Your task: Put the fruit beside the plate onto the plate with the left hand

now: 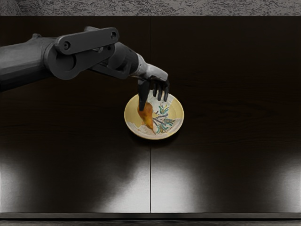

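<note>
We're at release, mid-frame: left hand (153, 85) fingers (141, 99) spread, one touching orange fruit (147, 117) on plate (178, 109); next we lift clear.

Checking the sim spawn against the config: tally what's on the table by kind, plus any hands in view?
yellow plate: 1
orange fruit: 1
left hand: 1
Total: 3
</note>
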### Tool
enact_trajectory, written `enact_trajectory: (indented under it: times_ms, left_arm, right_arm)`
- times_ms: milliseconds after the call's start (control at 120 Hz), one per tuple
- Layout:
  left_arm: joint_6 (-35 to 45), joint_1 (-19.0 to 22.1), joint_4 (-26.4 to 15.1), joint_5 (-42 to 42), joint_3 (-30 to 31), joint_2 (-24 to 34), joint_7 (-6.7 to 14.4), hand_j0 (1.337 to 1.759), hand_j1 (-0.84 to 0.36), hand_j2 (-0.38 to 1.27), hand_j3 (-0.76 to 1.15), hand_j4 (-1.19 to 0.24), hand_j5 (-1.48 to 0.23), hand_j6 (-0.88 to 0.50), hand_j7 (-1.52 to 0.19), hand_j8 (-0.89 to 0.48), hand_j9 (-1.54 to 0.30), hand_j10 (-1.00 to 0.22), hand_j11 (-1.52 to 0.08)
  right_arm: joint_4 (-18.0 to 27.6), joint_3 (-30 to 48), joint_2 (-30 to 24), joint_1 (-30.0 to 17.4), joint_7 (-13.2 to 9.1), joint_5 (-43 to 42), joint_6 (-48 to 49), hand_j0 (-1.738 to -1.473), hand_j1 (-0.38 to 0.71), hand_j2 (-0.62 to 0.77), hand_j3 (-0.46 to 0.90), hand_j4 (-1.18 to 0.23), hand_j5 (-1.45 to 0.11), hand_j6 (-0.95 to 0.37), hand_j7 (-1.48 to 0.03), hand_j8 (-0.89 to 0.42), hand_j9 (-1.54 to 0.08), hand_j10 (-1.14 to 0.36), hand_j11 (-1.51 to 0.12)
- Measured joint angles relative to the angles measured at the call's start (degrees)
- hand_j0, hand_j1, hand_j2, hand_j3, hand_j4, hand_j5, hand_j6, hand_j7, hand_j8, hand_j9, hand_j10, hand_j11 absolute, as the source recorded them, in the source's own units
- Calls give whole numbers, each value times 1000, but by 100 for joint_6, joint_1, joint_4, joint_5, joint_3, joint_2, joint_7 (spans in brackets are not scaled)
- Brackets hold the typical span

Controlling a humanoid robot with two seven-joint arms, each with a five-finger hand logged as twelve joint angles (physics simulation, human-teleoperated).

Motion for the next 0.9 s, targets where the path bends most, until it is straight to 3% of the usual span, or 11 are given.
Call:
enact_trajectory:
  times_ms: [217, 350, 683, 900]
  left_arm:
    - [209, -1, 2, -55, -12, -18, 9, 1658, 134, 113, 0, -196, -257, -195, -257, -165, -256, -197, -256]
    - [228, -7, -87, -828, -30, 366, -3, 1658, 237, 59, 0, -102, -134, -102, -134, -86, -133, -103, -133]
    - [-435, 256, -482, -4093, -143, 1843, -24, 1658, 327, 12, 0, -21, -26, -21, -26, -18, -26, -21, -26]
    - [-492, 629, -873, -4811, -219, 2740, -24, 1658, 342, 4, 0, -8, -9, -8, -9, -7, -9, -7, -9]
  right_arm:
    - [0, 0, 0, 0, 0, 0, 0, -1658, -320, -5, 0, -24, -31, -24, -31, -24, -31, -24, -31]
    - [0, 0, 0, 0, 0, 0, 0, -1658, -320, -5, 0, -24, -31, -24, -31, -24, -31, -24, -31]
    - [0, 0, 0, 0, 0, 0, 0, -1658, -320, -5, 0, -24, -31, -24, -31, -24, -31, -24, -31]
    - [0, 0, 0, 0, 0, 0, 0, -1658, -320, -5, 0, -24, -31, -24, -31, -24, -31, -24, -31]
